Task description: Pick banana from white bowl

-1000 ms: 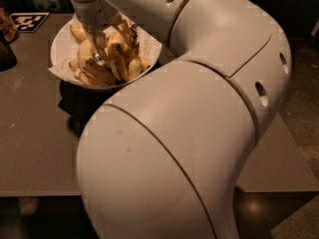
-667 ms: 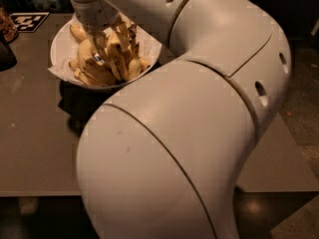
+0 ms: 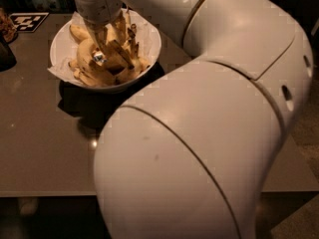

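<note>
The gripper [image 3: 102, 46] reaches straight down from the bulky white robot arm [image 3: 209, 133], probably to get over the deep rim of the large glossy white bowl [image 3: 152, 46] on the grey-brown tabletop [image 3: 40, 143]. It sits among the yellow, brown-flecked bananas [image 3: 124, 66] heaped inside; whether it is clamped on one I cannot tell.

Arm [image 3: 199, 148]: smooth white plastic-looking shell, satin sheen, soft highlights; thin dark seams between segments.

Gripper [image 3: 105, 54]: down inside the white bowl [image 3: 152, 46], among the bananas [image 3: 79, 32]. Ribbed pale wrist collar above it; one small bright glint among the bananas just below the gripper.

White bowl: glossy, smooth, ceramic-like.

Paper lining [image 3: 59, 71]: thin white paper, crinkled, matt, poking past the rim.

Bananas: matt yellow peel, brown-flecked, dark at the tips.

Table [image 3: 40, 148]: flat grey-brown top, smooth, faint speckle, semi-gloss with small points of reflected light.

Printed marker card [image 3: 27, 21]: black-and-white, flat, matt.
</note>
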`<state>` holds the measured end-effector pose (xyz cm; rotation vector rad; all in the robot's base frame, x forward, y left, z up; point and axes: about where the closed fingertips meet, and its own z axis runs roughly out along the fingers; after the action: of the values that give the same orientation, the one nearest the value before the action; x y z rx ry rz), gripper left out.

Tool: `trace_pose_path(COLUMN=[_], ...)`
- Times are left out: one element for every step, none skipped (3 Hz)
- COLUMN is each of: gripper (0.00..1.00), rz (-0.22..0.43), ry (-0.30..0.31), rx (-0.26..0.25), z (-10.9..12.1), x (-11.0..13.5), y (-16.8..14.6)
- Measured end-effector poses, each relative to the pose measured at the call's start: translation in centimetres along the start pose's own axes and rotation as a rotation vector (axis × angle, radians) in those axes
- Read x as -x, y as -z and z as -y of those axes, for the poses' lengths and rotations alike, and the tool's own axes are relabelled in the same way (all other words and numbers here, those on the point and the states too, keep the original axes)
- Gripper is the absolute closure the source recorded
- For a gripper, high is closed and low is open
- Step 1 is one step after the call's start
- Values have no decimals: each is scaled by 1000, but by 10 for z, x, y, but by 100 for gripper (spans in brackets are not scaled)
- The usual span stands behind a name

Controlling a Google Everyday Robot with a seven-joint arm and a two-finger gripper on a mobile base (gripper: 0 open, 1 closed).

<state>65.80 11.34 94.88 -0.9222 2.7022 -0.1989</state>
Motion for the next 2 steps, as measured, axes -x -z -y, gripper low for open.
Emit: trace_pose_path(gripper=[100, 100], rz=[88, 146], ry=[44, 83], rx=[41, 82], z=[0, -1], x=[-1, -4], y=[28, 50])
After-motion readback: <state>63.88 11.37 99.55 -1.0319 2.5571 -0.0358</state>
